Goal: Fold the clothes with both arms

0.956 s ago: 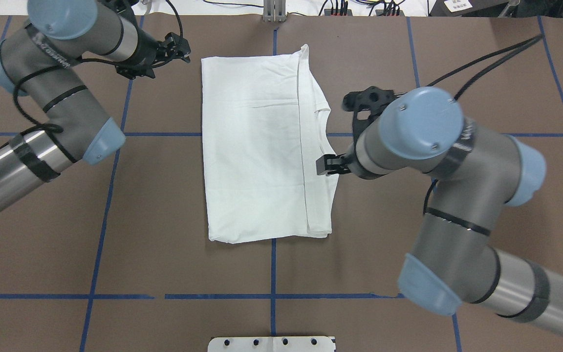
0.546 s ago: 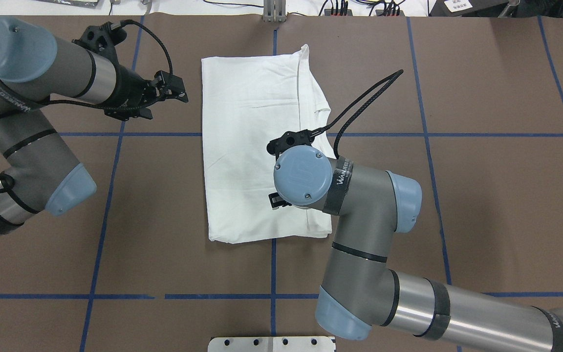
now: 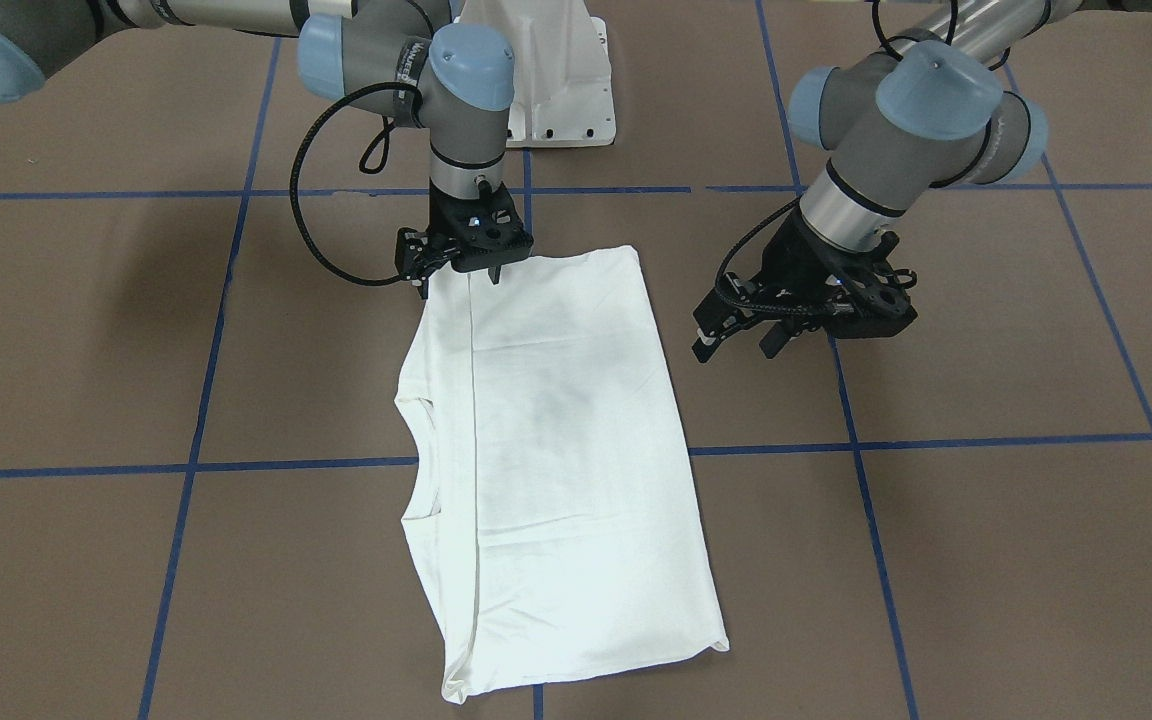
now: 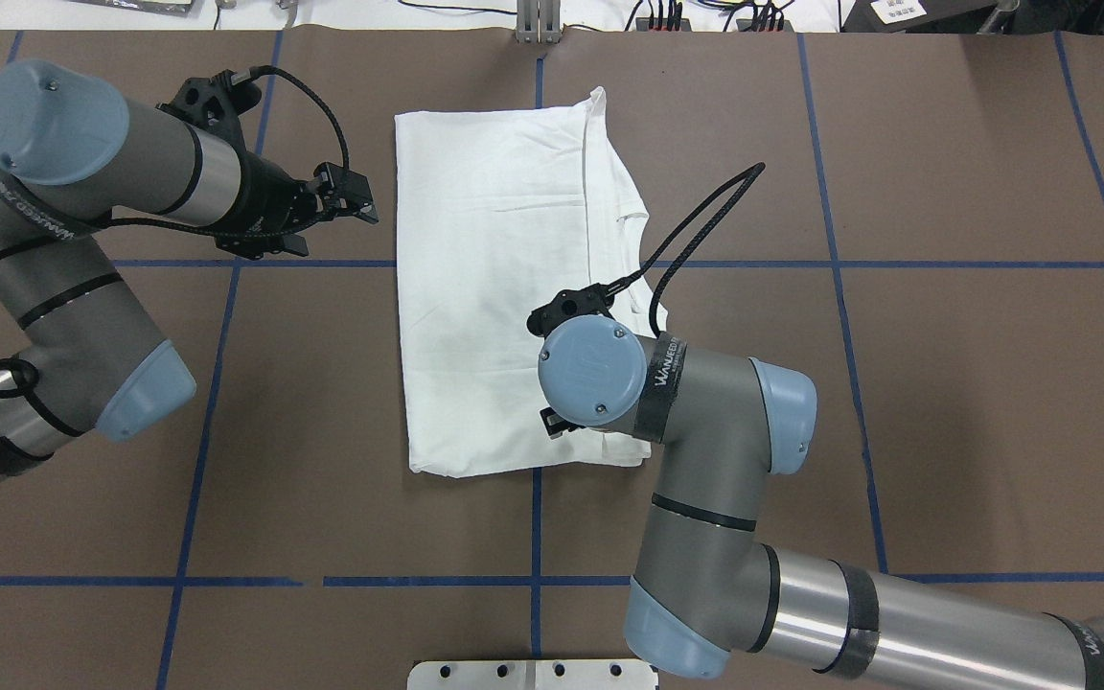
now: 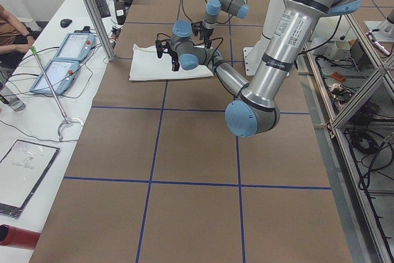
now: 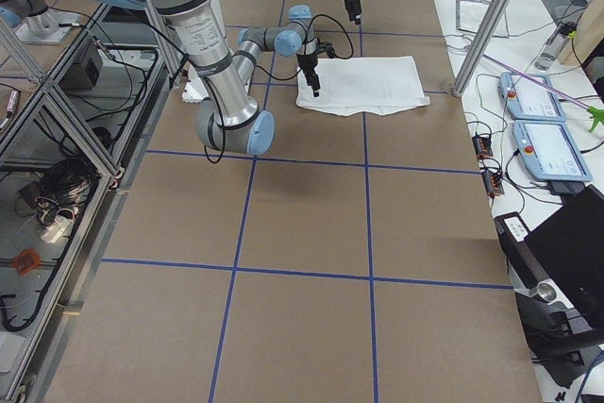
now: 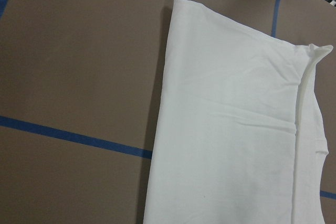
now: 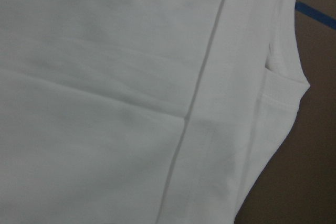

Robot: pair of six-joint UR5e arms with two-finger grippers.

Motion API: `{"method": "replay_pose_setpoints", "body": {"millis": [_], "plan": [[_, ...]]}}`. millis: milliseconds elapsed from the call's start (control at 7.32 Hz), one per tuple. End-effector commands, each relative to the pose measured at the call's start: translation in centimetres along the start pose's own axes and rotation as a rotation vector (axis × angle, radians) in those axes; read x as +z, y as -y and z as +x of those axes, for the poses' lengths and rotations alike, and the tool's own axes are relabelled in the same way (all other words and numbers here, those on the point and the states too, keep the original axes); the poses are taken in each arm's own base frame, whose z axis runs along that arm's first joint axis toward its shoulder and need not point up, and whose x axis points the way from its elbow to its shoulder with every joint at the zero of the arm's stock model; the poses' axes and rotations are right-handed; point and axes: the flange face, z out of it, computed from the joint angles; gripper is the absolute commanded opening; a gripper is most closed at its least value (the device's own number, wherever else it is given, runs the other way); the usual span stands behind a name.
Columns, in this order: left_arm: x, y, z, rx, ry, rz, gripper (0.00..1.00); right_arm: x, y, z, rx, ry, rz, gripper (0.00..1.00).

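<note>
White short-sleeved cotton T-shirt [image 4: 494, 287] — folded into a long rectangle, flat on the brown, blue-taped bench [image 4: 945, 383], at the middle of the far half. Left black two-finger claw [image 3: 734, 345] — fingers apart, just left of the shirt, not touching it. Right black two-finger claw [image 3: 459, 280] — fingers apart, pointing down at the shirt's near right corner.

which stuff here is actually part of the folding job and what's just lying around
For the job:
white T-shirt
left tool, open beside the shirt
right tool, open at the shirt's corner

Just lying about:
white pedestal base
control tablets on the side bench
keyboard
red cylinder
</note>
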Motion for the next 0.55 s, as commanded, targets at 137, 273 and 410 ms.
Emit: {"method": "replay_pose_setpoints", "body": {"millis": [137,273,410], "plan": [[0.21,-0.11,0.12,-0.001,0.001,-0.003,1.0,1.29,-1.59,-0.37,-0.024,-0.009,-0.024,1.0],[0.18,-0.13,0.22,0.0,-0.001,-0.005,1.0,1.3,-1.68,-0.45,-0.025,-0.008,-0.026,1.0],[0.21,-0.21,0.33,0.001,-0.002,-0.006,1.0,1.38,-1.72,-0.4,-0.025,-0.009,-0.027,1.0]]}}
